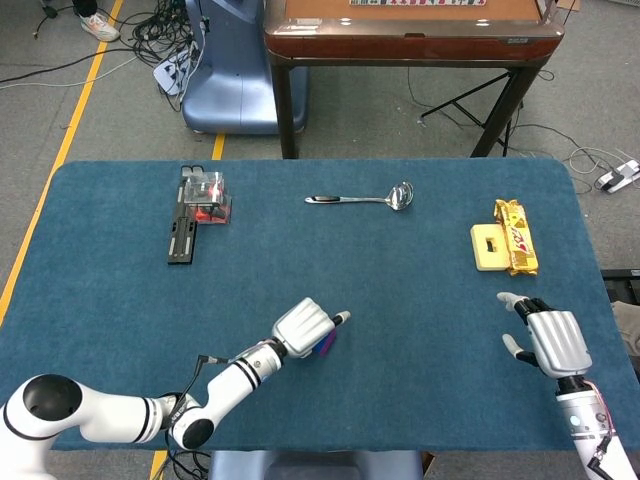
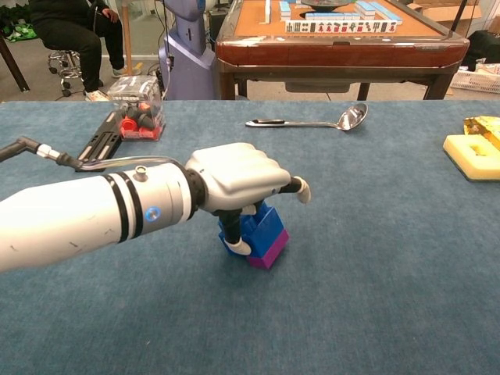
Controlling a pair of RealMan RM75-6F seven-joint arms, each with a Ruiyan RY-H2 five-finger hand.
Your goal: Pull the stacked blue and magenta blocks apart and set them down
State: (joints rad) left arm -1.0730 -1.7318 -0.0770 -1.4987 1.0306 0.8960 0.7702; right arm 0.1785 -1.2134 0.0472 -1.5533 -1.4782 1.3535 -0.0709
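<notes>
The blue block (image 2: 264, 225) sits stacked on the magenta block (image 2: 271, 250) on the blue table cloth, near the front middle. My left hand (image 2: 234, 178) lies over the stack's top and grips the blue block. Its thumb (image 2: 237, 244) presses the block's near-left side, and one finger sticks out past the far side. In the head view the left hand (image 1: 303, 326) covers the stack, and only a sliver of the blocks (image 1: 324, 343) shows. My right hand (image 1: 548, 338) hovers at the front right with its fingers spread, holding nothing.
A metal spoon (image 1: 362, 198) lies at the back middle. A clear box on a black strip (image 1: 200, 200) is at the back left. A yellow snack bar and sponge sit at the right. A wooden table (image 2: 328, 39) stands beyond the far edge.
</notes>
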